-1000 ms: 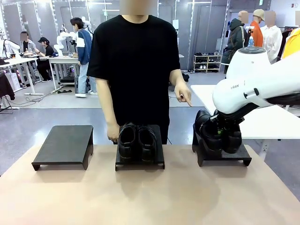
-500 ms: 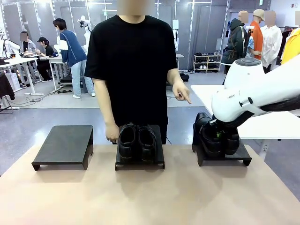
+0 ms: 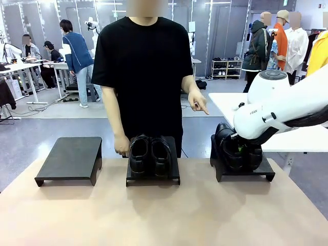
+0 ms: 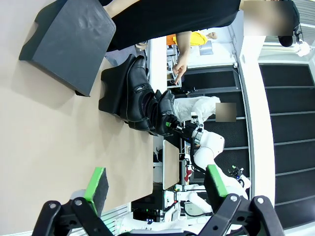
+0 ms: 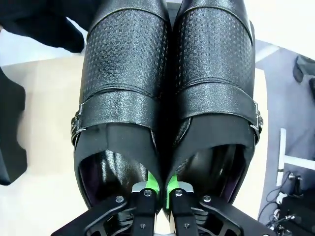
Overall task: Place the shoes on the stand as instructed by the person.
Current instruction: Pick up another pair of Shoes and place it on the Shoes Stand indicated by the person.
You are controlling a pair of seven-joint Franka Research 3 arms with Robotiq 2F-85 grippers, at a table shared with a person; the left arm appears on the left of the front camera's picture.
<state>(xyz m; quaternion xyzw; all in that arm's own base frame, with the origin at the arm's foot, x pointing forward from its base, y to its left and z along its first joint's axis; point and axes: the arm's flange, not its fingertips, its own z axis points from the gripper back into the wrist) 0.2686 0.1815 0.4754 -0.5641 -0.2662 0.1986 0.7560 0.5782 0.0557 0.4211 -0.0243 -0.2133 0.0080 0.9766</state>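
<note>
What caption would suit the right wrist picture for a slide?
The right gripper pinches the touching inner walls of a pair of black buckled shoes.

Background beyond my worktop (image 3: pixel 164 215), a pale tan surface. A white table (image 3: pixel 287 130) stands at right, just past the worktop's far corner. Behind it, a low shelf rack (image 3: pixel 226 68) holding dark items sits against the back wall. At far left, white desks (image 3: pixel 31 69) with people seated and standing around them; cables (image 3: pixel 31 108) trail over the grey floor (image 3: pixel 46 133).
</note>
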